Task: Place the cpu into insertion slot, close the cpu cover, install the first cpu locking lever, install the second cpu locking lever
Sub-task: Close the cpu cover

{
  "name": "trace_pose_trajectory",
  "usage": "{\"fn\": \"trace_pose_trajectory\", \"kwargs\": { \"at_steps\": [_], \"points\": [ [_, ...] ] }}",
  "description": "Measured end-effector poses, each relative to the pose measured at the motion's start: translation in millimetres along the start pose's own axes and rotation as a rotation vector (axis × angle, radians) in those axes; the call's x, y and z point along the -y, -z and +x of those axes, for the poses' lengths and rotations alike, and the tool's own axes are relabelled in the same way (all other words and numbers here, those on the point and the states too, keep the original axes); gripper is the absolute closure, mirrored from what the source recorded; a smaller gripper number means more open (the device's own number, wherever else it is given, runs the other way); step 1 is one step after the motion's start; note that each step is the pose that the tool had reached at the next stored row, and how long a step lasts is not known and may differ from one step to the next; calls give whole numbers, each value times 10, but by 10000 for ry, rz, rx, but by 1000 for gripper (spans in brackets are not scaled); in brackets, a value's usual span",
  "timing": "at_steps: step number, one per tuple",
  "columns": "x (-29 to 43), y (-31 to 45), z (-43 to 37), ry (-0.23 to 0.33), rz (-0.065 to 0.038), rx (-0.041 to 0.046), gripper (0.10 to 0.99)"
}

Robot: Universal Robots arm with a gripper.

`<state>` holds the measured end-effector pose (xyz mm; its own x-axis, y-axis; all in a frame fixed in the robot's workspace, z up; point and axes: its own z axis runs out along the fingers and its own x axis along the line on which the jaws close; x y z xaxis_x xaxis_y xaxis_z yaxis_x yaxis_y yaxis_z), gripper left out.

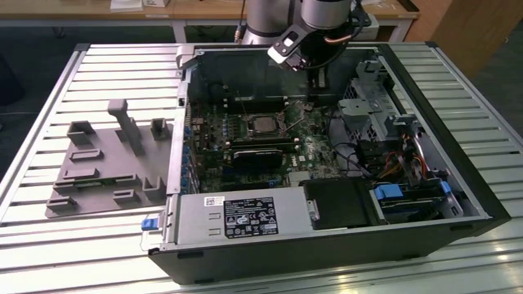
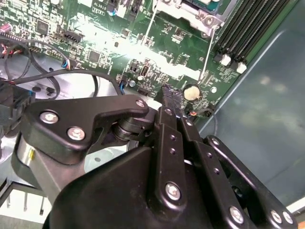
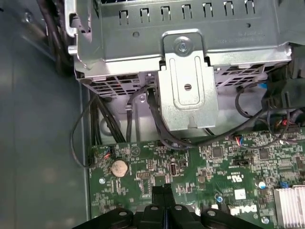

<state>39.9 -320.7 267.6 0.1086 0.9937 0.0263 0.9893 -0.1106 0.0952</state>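
Observation:
In the exterior view the cpu (image 1: 261,124) lies flat in the insertion slot (image 1: 245,125) near the middle of the green motherboard (image 1: 315,150). The silvery cpu cover (image 1: 263,114) frames it; whether it is latched I cannot tell. My gripper (image 1: 317,78) hangs over the case's far side, behind the slot and a bit toward the exterior view's right. Both wrist views show the black fingers pressed together with nothing between them, my gripper (image 2: 170,94) (image 3: 164,191) above the board beside a coin battery (image 2: 191,90) (image 3: 119,168). A corner of the slot's metal surround (image 2: 198,14) shows with thin wire levers (image 2: 210,47).
The open computer case (image 1: 327,251) lies on a slatted table (image 1: 122,73). A metal drive cage (image 1: 372,110) (image 3: 186,81) and loose cables (image 3: 86,129) crowd the exterior view's right. Long memory slots (image 2: 248,28) run beside the socket. A grey fixture (image 1: 106,165) sits on the exterior view's left.

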Motion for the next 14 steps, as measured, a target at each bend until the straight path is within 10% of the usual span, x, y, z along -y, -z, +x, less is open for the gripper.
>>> {"fn": "trace_pose_trajectory", "kwargs": {
  "at_steps": [14],
  "points": [
    [-72, -200, 5, -3, 163, 18, 984]
  ]
}}
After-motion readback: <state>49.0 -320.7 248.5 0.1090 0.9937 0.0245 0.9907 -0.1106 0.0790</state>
